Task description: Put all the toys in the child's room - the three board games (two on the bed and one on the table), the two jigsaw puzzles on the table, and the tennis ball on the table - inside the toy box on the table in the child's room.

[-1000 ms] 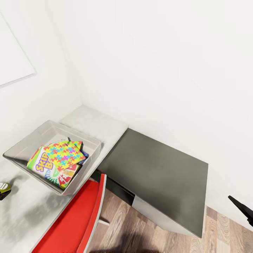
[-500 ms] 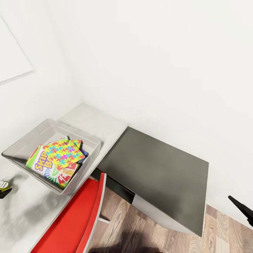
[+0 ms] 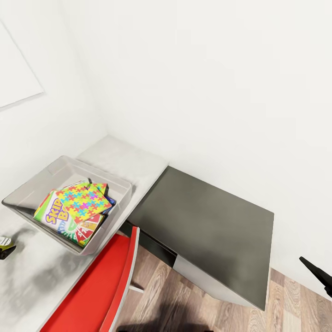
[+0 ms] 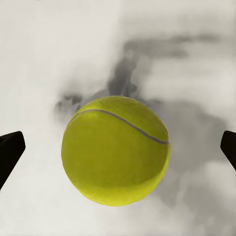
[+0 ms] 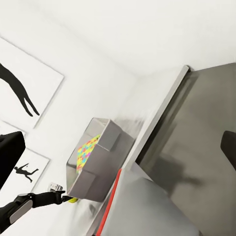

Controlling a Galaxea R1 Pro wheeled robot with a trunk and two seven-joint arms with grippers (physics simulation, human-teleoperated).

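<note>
Bright even simulator light, washed-out white walls, smudgy grey shadows on the table [image 3: 27, 276], wide-angle stretching at edges

right tool [image 3: 323, 275] cut off, lower games [image 3: 90, 226] buried

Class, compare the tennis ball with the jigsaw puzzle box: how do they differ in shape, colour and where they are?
The tennis ball is round and plain yellow-green; the jigsaw puzzle box is flat and printed in many colours. The ball rests on the table between the open left gripper fingers; the puzzle box lies inside the toy box, on top of the SKIP-BO box. Both are toys.
</note>
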